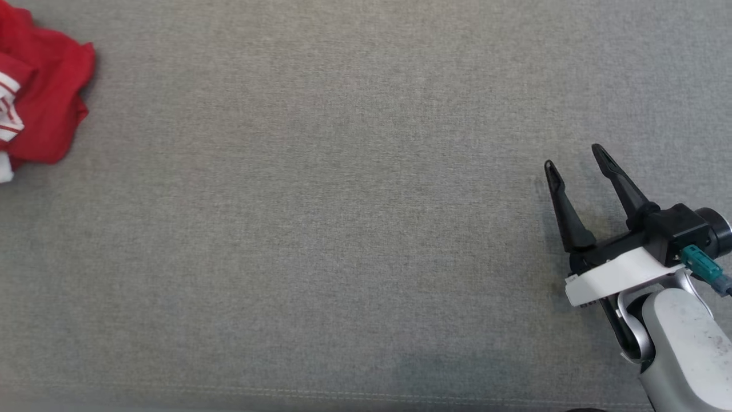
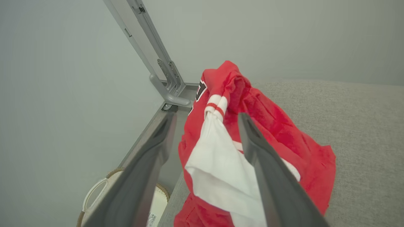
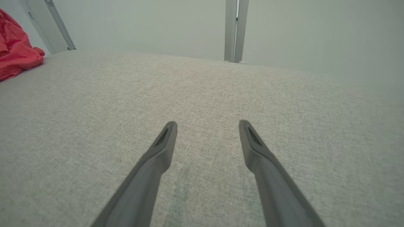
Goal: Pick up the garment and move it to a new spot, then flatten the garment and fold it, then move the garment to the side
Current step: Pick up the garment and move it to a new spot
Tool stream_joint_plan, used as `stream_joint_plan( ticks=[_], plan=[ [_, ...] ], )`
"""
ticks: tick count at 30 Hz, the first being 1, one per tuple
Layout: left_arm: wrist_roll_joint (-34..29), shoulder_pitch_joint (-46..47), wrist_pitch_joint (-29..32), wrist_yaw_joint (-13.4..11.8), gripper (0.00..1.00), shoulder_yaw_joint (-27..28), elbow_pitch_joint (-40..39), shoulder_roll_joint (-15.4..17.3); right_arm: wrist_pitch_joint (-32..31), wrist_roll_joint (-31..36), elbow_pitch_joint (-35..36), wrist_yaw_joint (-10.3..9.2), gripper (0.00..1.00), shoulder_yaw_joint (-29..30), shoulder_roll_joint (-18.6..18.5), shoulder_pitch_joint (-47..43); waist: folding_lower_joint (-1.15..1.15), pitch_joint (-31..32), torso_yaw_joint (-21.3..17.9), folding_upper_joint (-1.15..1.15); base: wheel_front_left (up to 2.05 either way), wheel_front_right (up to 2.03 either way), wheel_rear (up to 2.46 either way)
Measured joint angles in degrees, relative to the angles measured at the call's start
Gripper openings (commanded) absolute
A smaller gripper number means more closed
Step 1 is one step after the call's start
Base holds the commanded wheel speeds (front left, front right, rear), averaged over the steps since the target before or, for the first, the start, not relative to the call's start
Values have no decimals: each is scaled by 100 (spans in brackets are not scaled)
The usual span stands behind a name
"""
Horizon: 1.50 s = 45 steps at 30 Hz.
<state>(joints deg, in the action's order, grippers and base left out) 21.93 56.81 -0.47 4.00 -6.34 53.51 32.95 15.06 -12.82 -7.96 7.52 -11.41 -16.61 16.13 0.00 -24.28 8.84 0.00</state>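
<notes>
Dark grey fingers of the left end effector (image 2: 206, 116) stand spread and empty. The crumpled red-and-white garment (image 2: 274, 135) lies just ahead at the worktop (image 2: 363, 126) corner, beside a metal post (image 2: 164, 78), with a basket (image 2: 94, 195) below. The head view shows the right end effector (image 1: 573, 157) also spread and empty, the garment far to its left.

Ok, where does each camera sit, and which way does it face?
Head view: on the head, facing down at the grey surface; right hand lower right.
Left wrist view: left wrist, along the open left hand at the crumpled garment.
Right wrist view: right wrist, along the open right hand, low across the surface.
All three share the garment.
</notes>
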Motion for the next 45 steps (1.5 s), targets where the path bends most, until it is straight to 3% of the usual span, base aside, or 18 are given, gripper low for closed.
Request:
stream_joint_plan(
  ticks=[4, 9, 12, 13, 19, 24, 27, 30, 32, 39, 40, 45],
  plan=[
    [3, 155, 210, -294, 100, 44, 234, 100, 0, -1, 71, 0, 100, 91, -37, 40, 0, -276, -254, 0, 0, 0, 0],
    [-57, 222, 672, -922, 100, 80, 660, 230, 0, -8, 107, 0, 100, 138, -76, 40, 0, -557, -512, 0, 0, 0, 0],
    [-48, 230, 677, -1058, 100, 85, 731, 225, 0, -9, 90, 0, 100, 142, -73, 40, 0, -668, -679, 0, 0, 0, 0],
    [-47, 229, 582, -1087, 0, 89, 730, 220, 0, -9, 88, 0, 100, 148, -60, 40, 0, -673, -709, 0, 0, 0, 0],
    [-110, 224, 355, -1018, 0, -51, 798, 258, 0, -9, 2, 0, 100, 141, 32, 28, 0, -483, -753, 0, 0, 0, 0],
    [-416, 599, -37, -616, 0, -434, 524, 298, 0, -44, -108, 1, 100, 45, 194, -18, 0, -147, -732, 0, 0, 0, 0],
    [-593, 1037, -271, -292, 0, -748, 237, 127, 0, -69, -191, 0, 100, -10, 333, -88, 0, 104, -734, 0, 0, 0, 0],
    [-715, 1339, -445, -53, 0, -1028, -5, -223, 0, -91, -261, 0, 100, -57, 483, -177, 0, 376, -754, 0, 0, 0, 0],
    [-720, 1465, -597, 89, 0, -1258, -211, -669, 0, -112, -311, 0, 100, -82, 632, -259, 0, 648, -800, 0, 0, 0, 0],
    [-339, 1133, -956, 166, 0, -1486, -610, -1981, 0, -137, -386, 0, 100, -74, 823, -464, 0, 1121, -1073, 0, 0, 0, 0],
    [-339, 1133, -956, 166, 0, -1486, -610, -1981, 0, -137, -386, 0, 100, -74, 823, -464, 0, 1121, -1073, 0, 0, 0, 0],
    [-115, 405, -1157, 229, 0, -1747, -733, -2725, 0, -155, -419, 0, 100, -69, 895, -499, -1, 1255, -1423, 0, 0, 0, 0]
  ],
)
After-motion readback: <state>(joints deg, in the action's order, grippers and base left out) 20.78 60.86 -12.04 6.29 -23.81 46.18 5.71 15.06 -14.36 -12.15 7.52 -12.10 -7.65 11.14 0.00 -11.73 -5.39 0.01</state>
